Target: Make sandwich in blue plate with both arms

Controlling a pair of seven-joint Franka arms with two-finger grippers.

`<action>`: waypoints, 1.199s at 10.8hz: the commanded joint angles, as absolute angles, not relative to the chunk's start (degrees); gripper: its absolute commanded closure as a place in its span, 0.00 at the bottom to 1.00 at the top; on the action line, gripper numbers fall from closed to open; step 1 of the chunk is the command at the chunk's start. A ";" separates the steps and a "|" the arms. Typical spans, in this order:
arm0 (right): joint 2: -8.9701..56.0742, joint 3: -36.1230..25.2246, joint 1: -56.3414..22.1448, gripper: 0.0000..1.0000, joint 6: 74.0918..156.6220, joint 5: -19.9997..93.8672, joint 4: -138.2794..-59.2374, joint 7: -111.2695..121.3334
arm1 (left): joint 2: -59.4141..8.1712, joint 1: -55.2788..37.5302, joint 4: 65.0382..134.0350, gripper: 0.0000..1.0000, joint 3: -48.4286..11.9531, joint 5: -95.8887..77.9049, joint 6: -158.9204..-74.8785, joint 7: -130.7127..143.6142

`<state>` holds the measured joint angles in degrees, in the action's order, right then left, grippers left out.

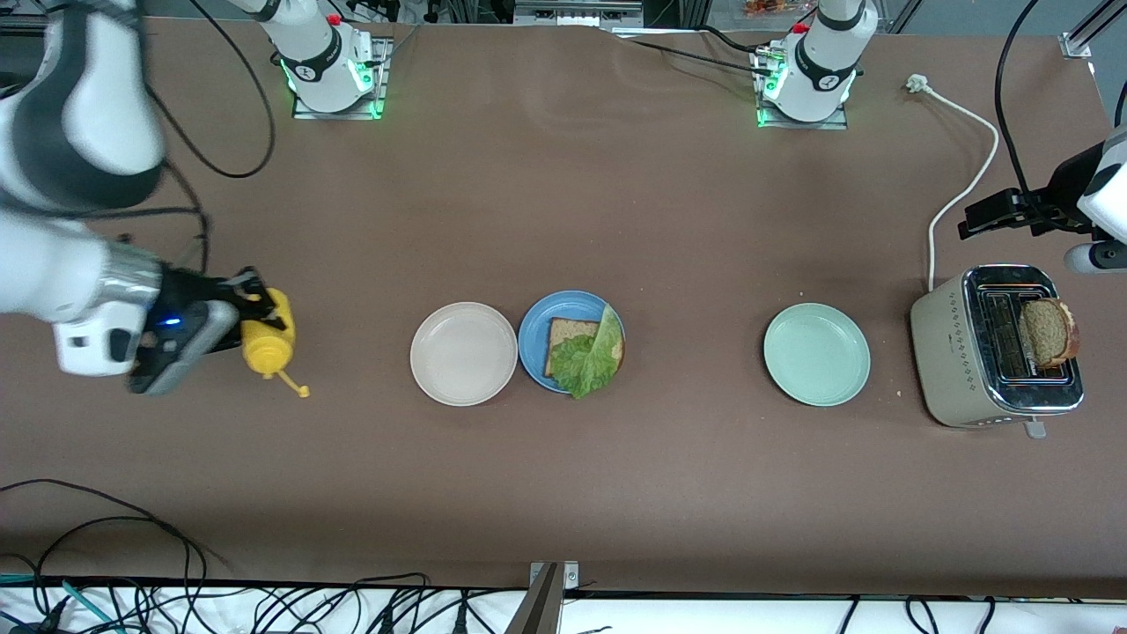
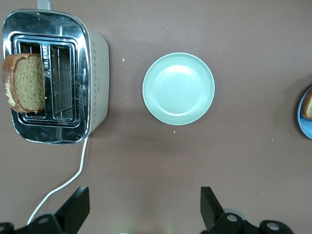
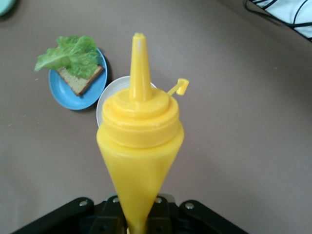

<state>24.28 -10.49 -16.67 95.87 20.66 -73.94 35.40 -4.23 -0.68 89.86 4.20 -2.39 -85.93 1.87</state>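
The blue plate (image 1: 535, 335) sits mid-table with one brown bread slice (image 1: 566, 338) and a green lettuce leaf (image 1: 588, 357) on top of it. They also show in the right wrist view: plate (image 3: 61, 92), lettuce (image 3: 68, 56). A second bread slice (image 1: 1048, 333) stands in the toaster (image 1: 955, 352) at the left arm's end. My right gripper (image 1: 254, 306) is shut on a yellow squeeze bottle (image 1: 267, 339) at the right arm's end; its nozzle (image 3: 140, 63) points away from the hand and its cap hangs open. My left gripper (image 1: 982, 220) is open and empty (image 2: 145, 204), over the table beside the toaster.
A cream-white plate (image 1: 463, 353) lies beside the blue plate toward the right arm's end. A mint-green plate (image 1: 816, 354) lies between the blue plate and the toaster. The toaster's white cord (image 1: 964, 180) runs toward the left arm's base. Black cables lie along the table's near edge.
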 commanded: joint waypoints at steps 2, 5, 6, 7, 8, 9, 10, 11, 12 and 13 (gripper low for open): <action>25.22 12.25 -15.82 1.00 101.33 -8.54 -72.07 9.82 | -4.22 0.53 90.09 0.00 3.96 -3.34 -86.31 1.41; 28.29 22.30 -16.61 1.00 101.34 -22.98 -73.03 2.65 | -4.31 0.62 90.09 0.00 3.96 -3.34 -86.31 1.49; 29.52 24.93 -17.31 1.00 101.25 -28.25 -73.73 2.03 | -4.31 0.62 90.00 0.00 3.96 -3.34 -86.31 1.49; 31.36 27.83 -17.40 1.00 101.34 -32.22 -74.78 1.15 | -4.31 0.62 90.09 0.00 3.96 -3.34 -86.31 1.49; 33.55 30.38 -17.75 1.00 101.34 -36.61 -75.14 -0.77 | -4.31 0.62 90.09 0.00 3.96 -3.43 -86.31 1.49; 35.75 33.11 -18.62 1.00 101.34 -41.44 -75.15 -2.88 | -4.31 0.70 90.09 0.00 3.96 -3.43 -86.31 1.49; 38.12 34.27 -19.42 1.00 101.34 -44.44 -75.32 -5.51 | -4.31 0.88 90.09 0.00 3.96 -3.43 -86.31 1.49; 40.15 34.63 -21.25 1.00 101.34 -48.21 -75.93 -7.28 | -4.31 0.97 90.09 0.00 3.96 -4.12 -86.31 1.41; 42.34 34.63 -23.18 1.00 101.08 -53.39 -76.29 -8.25 | -4.31 1.23 90.09 0.00 3.96 -4.22 -86.31 1.41; 44.02 34.63 -24.25 1.00 100.90 -57.70 -76.99 -8.61 | -4.31 1.23 90.09 0.00 3.96 -4.22 -86.31 1.41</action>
<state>40.00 33.80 -21.90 101.24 -48.62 -76.58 -6.53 -4.42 0.25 90.01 4.29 -2.78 -85.93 1.87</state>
